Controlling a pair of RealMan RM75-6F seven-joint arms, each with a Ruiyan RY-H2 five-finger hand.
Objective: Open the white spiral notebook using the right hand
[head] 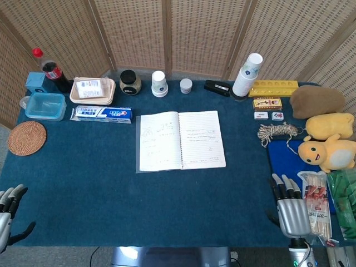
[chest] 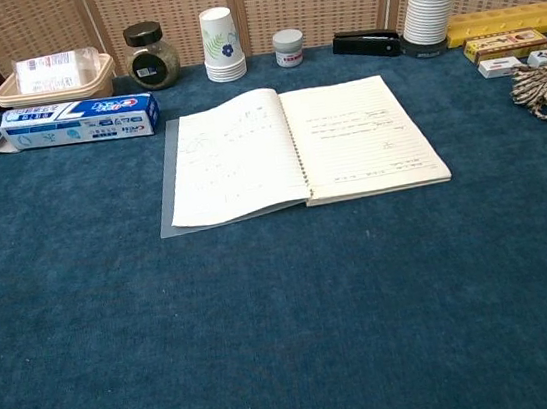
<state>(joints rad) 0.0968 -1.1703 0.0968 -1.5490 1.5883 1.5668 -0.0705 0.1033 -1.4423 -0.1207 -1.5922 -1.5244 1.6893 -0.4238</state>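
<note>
White spiral notebook (head: 181,140) is seen lying open, spine running away, up-left of the right robot hand (head: 292,210), fingers extended, nothing held

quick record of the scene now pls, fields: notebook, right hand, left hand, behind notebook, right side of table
notebook: white spiral notebook lies open and flat, mid-table
right hand: right hand at the near right edge, fingers apart, holding nothing, clear of the notebook
left hand: left hand at the near left corner, holding nothing
behind notebook: cling film box, jar, paper cups, stapler
right side of table: rope, yellow plush toy
</note>
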